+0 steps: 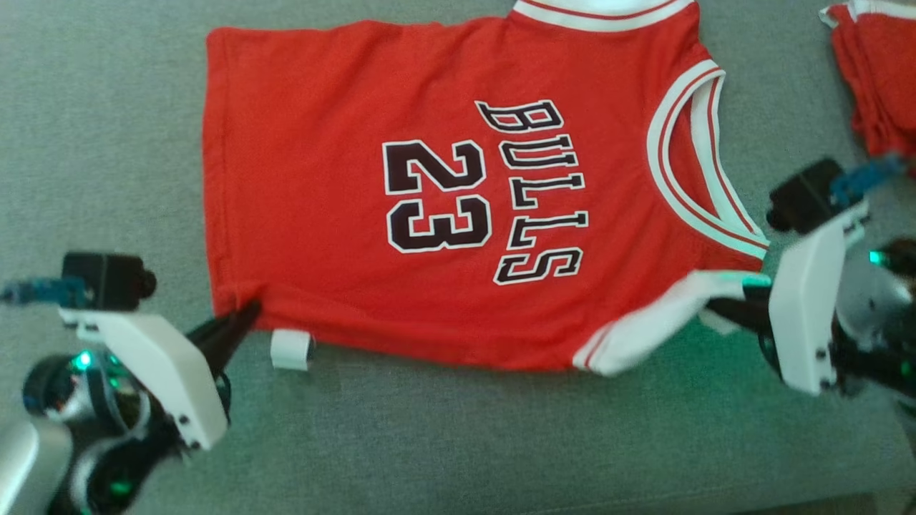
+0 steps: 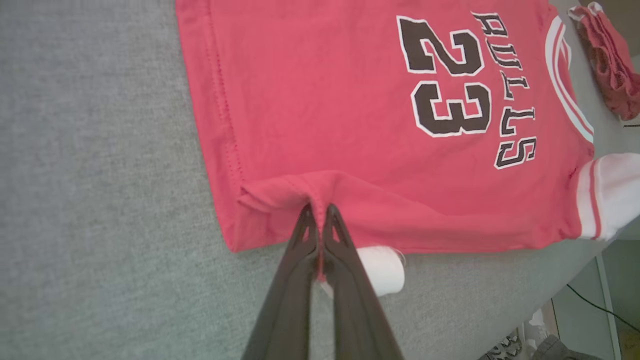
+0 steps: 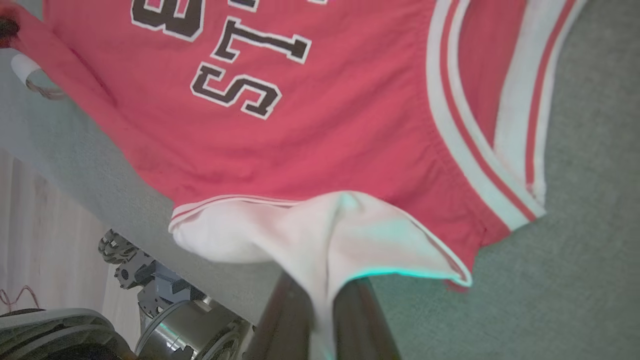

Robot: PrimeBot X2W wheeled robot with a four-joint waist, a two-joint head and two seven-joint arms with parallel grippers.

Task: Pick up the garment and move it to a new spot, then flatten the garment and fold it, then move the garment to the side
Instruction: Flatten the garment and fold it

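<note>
The garment is a red basketball jersey with "BULLS 23" in black and white trim, spread face up on the grey surface. My left gripper is shut on the jersey's near hem corner, pinching a fold of red cloth between its dark fingers. On the other side, my right gripper is shut on the white sleeve edge, which is lifted and draped over its fingers. A white tag sticks out from under the hem near the left gripper.
A second red garment lies bunched at the far right of the surface. The surface's near edge runs close to the right gripper, with floor and robot base below it. Bare grey surface lies left of the jersey.
</note>
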